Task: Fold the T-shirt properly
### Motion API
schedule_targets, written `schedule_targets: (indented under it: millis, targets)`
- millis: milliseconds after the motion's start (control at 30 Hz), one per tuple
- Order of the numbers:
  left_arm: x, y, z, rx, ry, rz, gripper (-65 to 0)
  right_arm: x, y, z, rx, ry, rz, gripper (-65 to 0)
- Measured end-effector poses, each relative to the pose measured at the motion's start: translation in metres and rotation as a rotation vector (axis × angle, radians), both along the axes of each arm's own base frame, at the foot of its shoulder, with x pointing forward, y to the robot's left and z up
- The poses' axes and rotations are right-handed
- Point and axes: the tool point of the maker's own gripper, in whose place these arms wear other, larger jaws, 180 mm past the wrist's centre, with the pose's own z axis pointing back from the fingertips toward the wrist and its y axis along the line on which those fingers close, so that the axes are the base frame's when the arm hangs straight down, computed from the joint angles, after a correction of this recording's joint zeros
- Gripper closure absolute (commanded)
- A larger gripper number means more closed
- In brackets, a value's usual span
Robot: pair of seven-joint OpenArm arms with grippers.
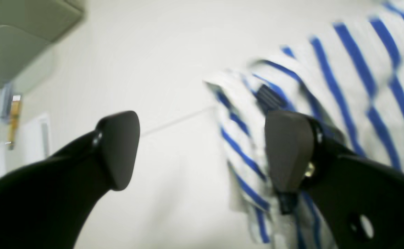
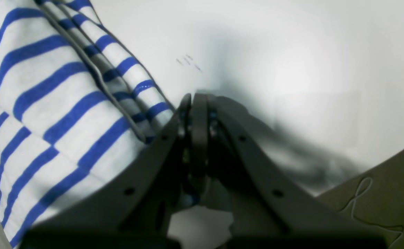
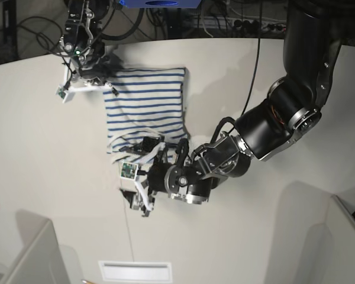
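In the left wrist view our left gripper (image 1: 202, 152) has its jaws spread wide, holding nothing, with the bunched edge of the T-shirt (image 1: 354, 90) lying just past one jaw. In the right wrist view our right gripper (image 2: 198, 114) has its jaws pressed together right at the T-shirt's far corner — whether cloth is pinched, we cannot tell. In the base view the T-shirt lies as a folded rectangle on the surface (image 3: 272, 236). We judge a fold just released — next we need to smooth or re-grip the near edge.
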Motion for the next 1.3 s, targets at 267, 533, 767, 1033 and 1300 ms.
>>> schedule_targets:
  millis: [267, 533, 767, 1033, 1300]
  targets:
    - [0.023, 0.019, 0.043, -0.119, -0.036, 0.207, -46.4, -0.009, -0.017, -0.002, -0.019, 0.014, -0.048, 0.0]
    - [-0.014, 0.116, 0.055, -0.139, -0.106, 0.428, 0.0, -0.019, -0.058, 0.029, -0.169, -0.1, -0.125, 0.0]
    - [-0.083, 0.176, 0.028, -0.212, 0.013, 0.632, 0.0, -0.041, -0.088, 0.036, -0.335, -0.134, -0.054, 0.0]
    - [-0.182, 0.181, 0.0, -0.477, 0.212, 0.627, 0.0, -0.059, -0.077, 0.061, -0.453, -0.333, 0.194, 0.0]
    - [-0.262, 0.199, -0.016, -0.53, 0.382, 0.608, 0.0, -0.106, -0.072, 0.056, -0.443, -0.268, 0.272, 0.0]
